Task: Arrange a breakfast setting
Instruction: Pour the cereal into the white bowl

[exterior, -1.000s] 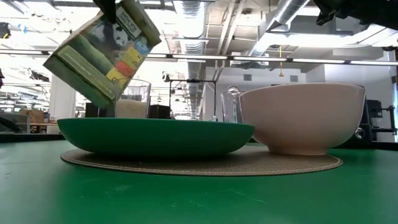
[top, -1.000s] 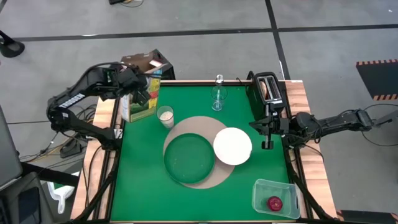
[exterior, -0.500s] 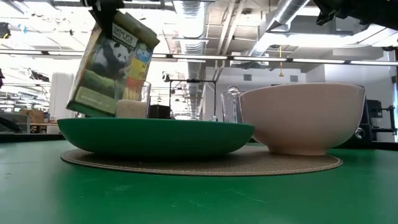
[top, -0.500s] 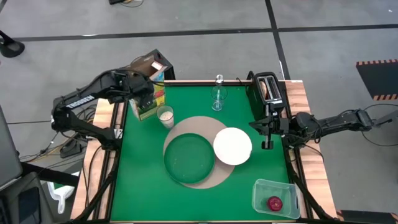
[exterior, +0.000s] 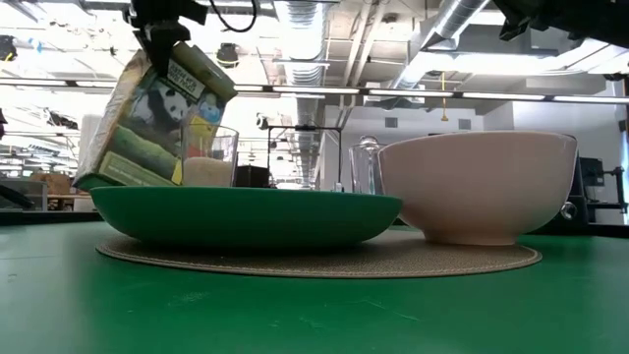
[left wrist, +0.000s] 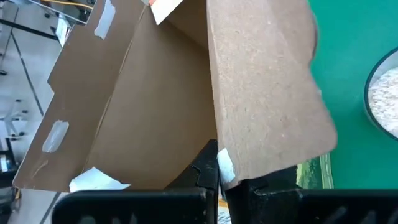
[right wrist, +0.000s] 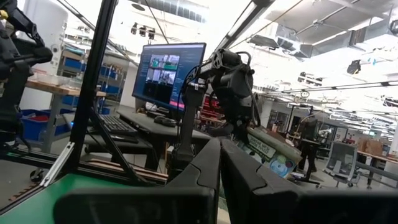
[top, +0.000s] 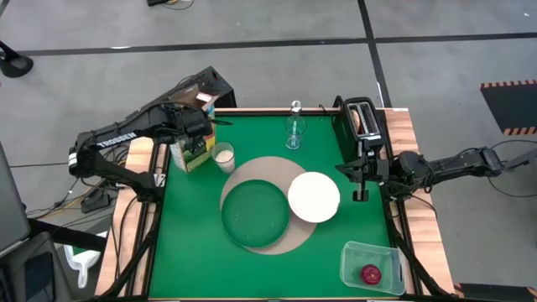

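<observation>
white bowl point(top: 314, 196) glossy, round, on woven tan mat point(top: 262, 169) | I see left gripper point(top: 199, 126) clamping cardboard cereal box point(top: 194, 144) flap | right gripper point(top: 362, 176) slightly open, empty

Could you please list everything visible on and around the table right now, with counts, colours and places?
Mat: one, round, tan, table centre, under plate and bowl.
Plate: one, dark green, on the mat's left part.
Bowl: one, white, on the mat's right part.
Glass: one, small, clear with white contents, far-left of the mat.
Stemmed glass: one, clear, far edge of the table.
Cereal box: one, green and yellow, tilted, beside the small glass.
Toaster: one, black, far-right corner.
Container: one, clear, near-right corner.
Red fruit: one, inside the container.
Left gripper: shut on the cereal box's open top.
Right gripper: slightly open, right of the bowl.
</observation>
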